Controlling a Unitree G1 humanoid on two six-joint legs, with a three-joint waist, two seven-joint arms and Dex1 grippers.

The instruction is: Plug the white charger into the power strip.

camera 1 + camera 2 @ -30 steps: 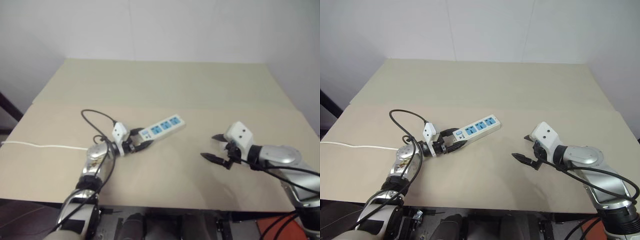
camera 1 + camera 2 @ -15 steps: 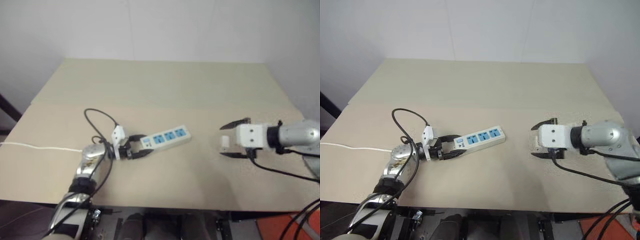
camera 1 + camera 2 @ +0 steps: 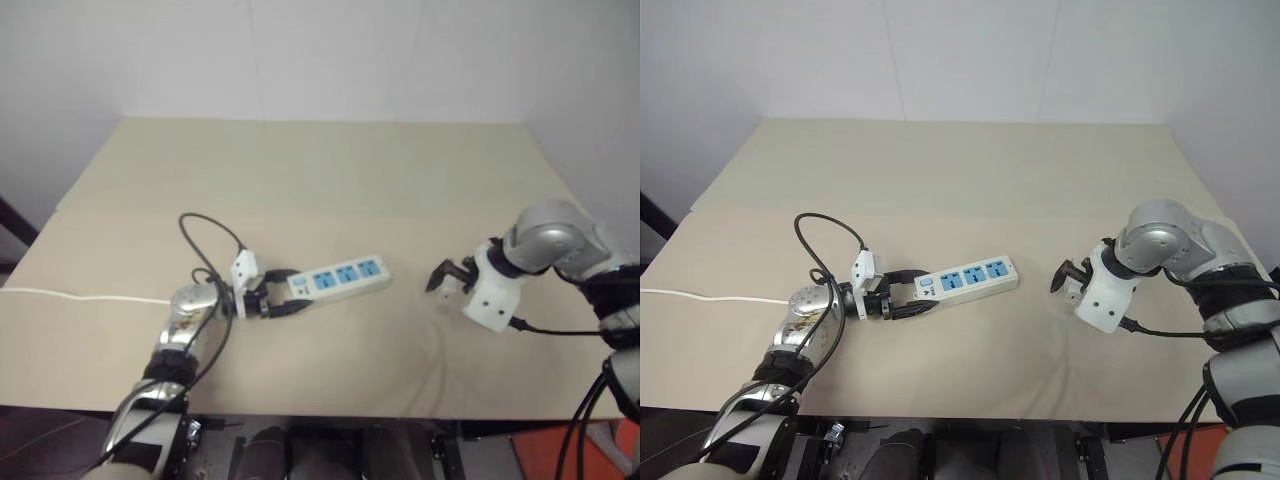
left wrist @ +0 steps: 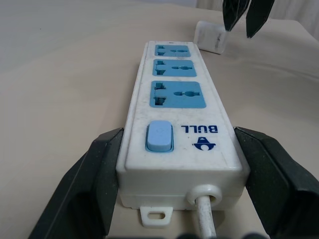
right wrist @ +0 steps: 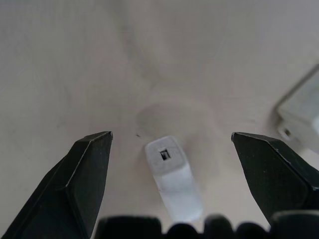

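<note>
The power strip (image 3: 343, 277), a long white bar with three blue sockets and a blue switch, lies on the table left of centre. My left gripper (image 3: 926, 292) is shut on its cord end, one black finger (image 4: 97, 179) against each long side. The white charger (image 5: 172, 175), a small white block, stands on the table to the right of the strip's far end (image 4: 209, 36). My right gripper (image 3: 1068, 277) points down over the charger. It is open, its fingertips (image 5: 92, 159) wide apart on either side and clear of it.
The strip's thin white cord (image 3: 80, 295) trails off over the table's left edge. A black cable (image 3: 210, 235) loops above my left wrist. The tan table (image 3: 330, 170) stretches bare towards the wall behind; its front edge runs close under both arms.
My right gripper has rolled from lying level to pointing down over the charger and shifted right. The left gripper has swung the strip's far end slightly towards the front.
</note>
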